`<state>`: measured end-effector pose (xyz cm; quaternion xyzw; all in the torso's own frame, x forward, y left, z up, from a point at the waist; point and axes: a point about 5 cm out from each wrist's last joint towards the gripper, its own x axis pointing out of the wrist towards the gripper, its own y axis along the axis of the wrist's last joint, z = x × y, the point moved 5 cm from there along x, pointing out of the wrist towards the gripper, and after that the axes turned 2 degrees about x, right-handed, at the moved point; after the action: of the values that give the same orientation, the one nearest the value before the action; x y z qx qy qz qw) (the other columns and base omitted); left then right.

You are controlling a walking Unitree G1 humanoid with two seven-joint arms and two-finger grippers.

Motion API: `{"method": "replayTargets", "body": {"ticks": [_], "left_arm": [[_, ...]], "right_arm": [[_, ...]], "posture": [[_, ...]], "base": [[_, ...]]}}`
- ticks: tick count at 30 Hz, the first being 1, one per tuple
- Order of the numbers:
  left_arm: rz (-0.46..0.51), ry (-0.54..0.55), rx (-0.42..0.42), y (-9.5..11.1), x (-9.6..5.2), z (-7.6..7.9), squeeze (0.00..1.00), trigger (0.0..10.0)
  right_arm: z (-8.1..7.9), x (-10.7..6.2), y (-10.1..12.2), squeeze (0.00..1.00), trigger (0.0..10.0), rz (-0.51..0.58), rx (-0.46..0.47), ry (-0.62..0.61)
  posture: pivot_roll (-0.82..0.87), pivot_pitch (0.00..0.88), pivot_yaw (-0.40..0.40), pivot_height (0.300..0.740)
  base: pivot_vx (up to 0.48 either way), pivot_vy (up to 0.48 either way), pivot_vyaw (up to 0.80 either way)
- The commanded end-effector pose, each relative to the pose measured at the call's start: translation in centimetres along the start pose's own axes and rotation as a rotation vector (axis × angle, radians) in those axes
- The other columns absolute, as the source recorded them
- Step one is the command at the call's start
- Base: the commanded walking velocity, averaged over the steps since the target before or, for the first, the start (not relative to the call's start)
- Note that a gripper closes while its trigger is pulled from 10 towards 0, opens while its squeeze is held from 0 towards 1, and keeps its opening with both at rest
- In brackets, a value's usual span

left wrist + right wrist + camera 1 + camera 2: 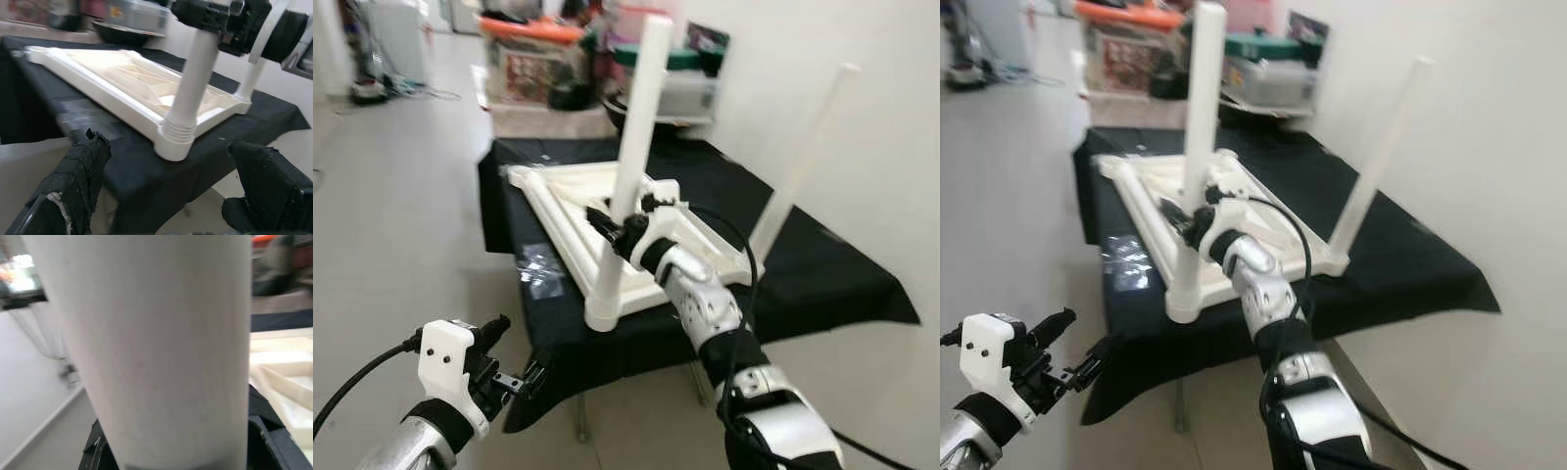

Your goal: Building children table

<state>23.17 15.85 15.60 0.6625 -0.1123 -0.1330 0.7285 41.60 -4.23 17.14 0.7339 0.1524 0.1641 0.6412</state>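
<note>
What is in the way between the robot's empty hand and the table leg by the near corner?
Nothing visible. The left gripper hangs open, low in front of the black-covered table, with open air up to the near white leg, which the right gripper already clasps.

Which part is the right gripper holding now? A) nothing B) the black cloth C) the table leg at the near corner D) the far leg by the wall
C: the right gripper is closed around the near table leg, which stands in the corner socket of the upside-down tabletop.
</note>
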Motion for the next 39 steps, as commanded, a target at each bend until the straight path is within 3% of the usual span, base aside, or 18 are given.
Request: {"method": "replayTargets", "body": {"ticks": [1, 5, 9, 11, 12, 20, 21, 22, 23, 28, 30, 33, 36, 39], "left_arm": [[0.007, 0.014, -0.01, 0.0, 0.3, -0.3, 0.0, 10.0], [0.011, 0.01, -0.006, 0.1, 0.7, -0.3, 0.0, 10.0], [0.012, 0.012, -0.002, 0.0, 0.7, -0.4, 0.0, 10.0], [0.012, 0.014, -0.001, 0.0, 0.7, -0.5, 0.0, 10.0], [0.012, 0.017, 0.0, 0.0, 0.8, -0.5, 0.0, 10.0], [0.008, 0.011, 0.003, -0.1, 1.0, -0.4, 0.0, 10.0], [0.007, 0.01, 0.004, -0.1, 1.0, -0.4, 0.0, 10.0], [0.007, 0.01, 0.004, -0.1, 1.0, -0.4, 0.0, 10.0], [0.007, 0.008, 0.006, -0.1, 1.0, -0.5, 0.0, 10.0], [0.008, -0.002, 0.015, 0.1, 1.3, -0.5, 0.0, 10.0], [0.008, -0.006, 0.017, 0.1, 1.3, -0.5, 0.0, 10.0], [0.007, -0.007, 0.018, 0.1, 1.3, -0.5, 0.0, 10.0], [0.004, -0.012, 0.02, 0.1, 1.3, -0.6, 0.0, 10.0], [0.004, -0.014, 0.021, 0.1, 1.4, -0.6, 0.0, 10.0]], "right_arm": [[2.7, -1.9, -4.8, 0.0, 0.0, -0.166, -0.044, -0.181], [3.1, -1.3, -4.1, 0.0, 0.0, -0.157, -0.05, -0.251], [2.8, -1.0, -3.5, 0.0, 0.0, -0.143, -0.063, -0.244], [2.6, -1.0, -3.3, 0.0, 0.5, -0.137, -0.063, -0.245], [2.0, -1.2, -3.1, 0.0, 10.0, -0.139, -0.062, -0.239], [1.9, -1.8, -2.5, 0.0, 10.0, -0.132, -0.053, -0.287], [2.0, -1.8, -2.4, 0.13, 10.0, -0.128, -0.047, -0.295], [2.0, -1.8, -2.4, 0.13, 10.0, -0.128, -0.047, -0.295], [2.0, -1.8, -2.3, 1.0, 10.0, -0.123, -0.038, -0.3], [1.8, -1.8, -0.9, 1.0, 10.0, -0.09, -0.016, -0.301], [1.3, -1.8, 1.1, 1.0, 10.0, -0.043, 0.013, -0.288], [0.9, -1.9, 2.1, 1.0, 10.0, -0.021, 0.027, -0.278], [-0.1, -2.1, 5.1, 1.0, 10.0, 0.043, 0.053, -0.228], [-0.5, -2.2, 5.8, 1.0, 10.0, 0.056, 0.057, -0.208]], "posture": [[0.17, 0.0, -0.138, 0.74], [0.17, 0.0, -0.135, 0.74], [0.16, 0.0, -0.133, 0.74], [0.16, 0.0, -0.134, 0.74], [0.16, 0.0, -0.132, 0.74], [0.15, 0.0, -0.125, 0.74], [0.15, 0.0, -0.125, 0.74], [0.15, 0.0, -0.125, 0.74], [0.15, 0.0, -0.122, 0.74], [0.14, 0.0, -0.118, 0.74], [0.14, 0.0, -0.117, 0.74], [0.14, 0.0, -0.113, 0.74], [0.13, 0.0, -0.106, 0.74], [0.12, 0.0, -0.104, 0.74]], "base": [[0.0, 0.0, 0.0], [0.0, 0.0, 0.0], [0.0, 0.0, 0.0], [0.0, 0.0, 0.0], [0.0, 0.0, 0.0], [0.0, 0.0, 0.0], [0.0, 0.0, 0.0], [0.0, 0.0, 0.0], [0.0, 0.0, 0.0], [0.0, 0.0, 0.0], [0.0, 0.0, 0.0], [0.0, 0.0, 0.0], [0.0, 0.0, 0.0], [0.0, 0.0, 0.0]]}}
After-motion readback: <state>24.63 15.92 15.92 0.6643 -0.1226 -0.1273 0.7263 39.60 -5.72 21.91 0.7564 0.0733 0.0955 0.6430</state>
